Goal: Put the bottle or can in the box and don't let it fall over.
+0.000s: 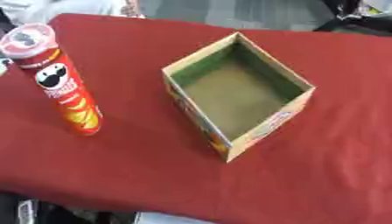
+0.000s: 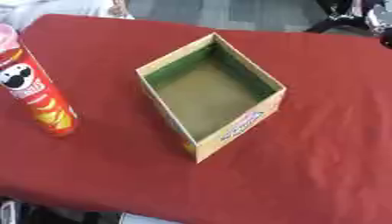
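Left eye view: tall red cardboard crisp can [image 1: 65,83] upright on red tablecloth [image 1: 138,166], well left of empty open-top cardboard box [image 1: 302,111]. No hands visible, finger state unknown. Nothing done yet; grasp, lift, placement all remaining.

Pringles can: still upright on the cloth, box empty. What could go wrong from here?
1. The Pringles can is tall and narrow, so a high or sideways touch could tip it on the red cloth.
2. The box sits skewed with high walls; the can's base could catch a rim on the way in.
3. Inside the wide box nothing props it, so a tilted release may topple it.
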You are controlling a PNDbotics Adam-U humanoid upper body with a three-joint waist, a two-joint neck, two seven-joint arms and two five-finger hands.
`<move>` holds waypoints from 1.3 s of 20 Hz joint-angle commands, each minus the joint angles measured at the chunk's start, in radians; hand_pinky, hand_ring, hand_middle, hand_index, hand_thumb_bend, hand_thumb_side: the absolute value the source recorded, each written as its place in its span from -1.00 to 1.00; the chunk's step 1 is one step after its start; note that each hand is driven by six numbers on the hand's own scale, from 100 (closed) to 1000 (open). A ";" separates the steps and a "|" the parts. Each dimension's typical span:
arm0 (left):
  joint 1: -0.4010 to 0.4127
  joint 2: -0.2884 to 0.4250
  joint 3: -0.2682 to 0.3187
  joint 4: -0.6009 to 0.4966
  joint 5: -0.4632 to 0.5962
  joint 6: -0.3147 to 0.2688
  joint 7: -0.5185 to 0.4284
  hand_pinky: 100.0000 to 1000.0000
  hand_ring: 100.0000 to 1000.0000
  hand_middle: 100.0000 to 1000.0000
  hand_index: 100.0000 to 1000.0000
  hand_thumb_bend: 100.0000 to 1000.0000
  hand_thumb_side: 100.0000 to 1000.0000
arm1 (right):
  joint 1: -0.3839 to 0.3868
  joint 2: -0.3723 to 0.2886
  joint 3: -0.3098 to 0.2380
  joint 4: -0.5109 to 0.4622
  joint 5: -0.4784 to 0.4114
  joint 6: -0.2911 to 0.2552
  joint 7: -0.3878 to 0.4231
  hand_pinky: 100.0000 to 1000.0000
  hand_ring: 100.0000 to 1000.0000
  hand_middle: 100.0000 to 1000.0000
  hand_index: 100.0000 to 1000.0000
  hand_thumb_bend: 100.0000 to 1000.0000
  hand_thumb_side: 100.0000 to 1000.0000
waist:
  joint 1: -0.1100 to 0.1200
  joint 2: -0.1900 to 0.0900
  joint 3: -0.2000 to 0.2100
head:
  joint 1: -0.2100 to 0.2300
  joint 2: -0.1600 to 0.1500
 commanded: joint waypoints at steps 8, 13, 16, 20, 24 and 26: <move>-0.030 0.049 -0.009 -0.014 0.008 -0.001 -0.031 0.83 0.76 0.76 0.68 0.34 0.41 | -0.012 -0.036 -0.008 -0.018 0.001 0.000 -0.003 0.32 0.73 0.65 0.71 -0.44 -0.47 | 0.002 -0.026 0.004 | 0.021 -0.015; -0.073 0.077 -0.057 -0.014 0.013 -0.002 -0.090 0.83 0.76 0.78 0.69 0.26 0.46 | -0.016 -0.035 -0.005 -0.018 0.000 0.001 0.000 0.32 0.73 0.65 0.71 -0.44 -0.48 | 0.002 -0.029 0.003 | 0.024 -0.016; -0.112 0.104 -0.099 -0.014 0.012 0.002 -0.143 0.83 0.77 0.79 0.70 0.27 0.47 | -0.018 -0.035 -0.002 -0.018 -0.001 0.002 0.003 0.32 0.73 0.65 0.71 -0.43 -0.48 | 0.002 -0.030 0.002 | 0.024 -0.014; -0.163 0.127 -0.153 -0.014 0.011 0.014 -0.210 0.85 0.79 0.80 0.72 0.29 0.48 | -0.023 -0.033 0.002 -0.018 -0.001 0.003 0.008 0.32 0.73 0.65 0.71 -0.43 -0.47 | 0.003 -0.030 0.000 | 0.023 -0.016; -0.191 0.133 -0.188 -0.014 0.010 0.034 -0.250 0.90 0.81 0.81 0.73 0.37 0.58 | -0.026 -0.033 0.005 -0.018 0.000 0.004 0.011 0.32 0.73 0.65 0.70 -0.43 -0.47 | 0.004 -0.029 -0.002 | 0.020 -0.018; -0.199 0.134 -0.200 -0.014 0.009 0.043 -0.264 0.92 0.81 0.81 0.73 0.39 0.60 | -0.027 -0.032 0.006 -0.018 -0.001 0.004 0.012 0.32 0.73 0.65 0.70 -0.43 -0.47 | 0.005 -0.028 -0.002 | 0.020 -0.022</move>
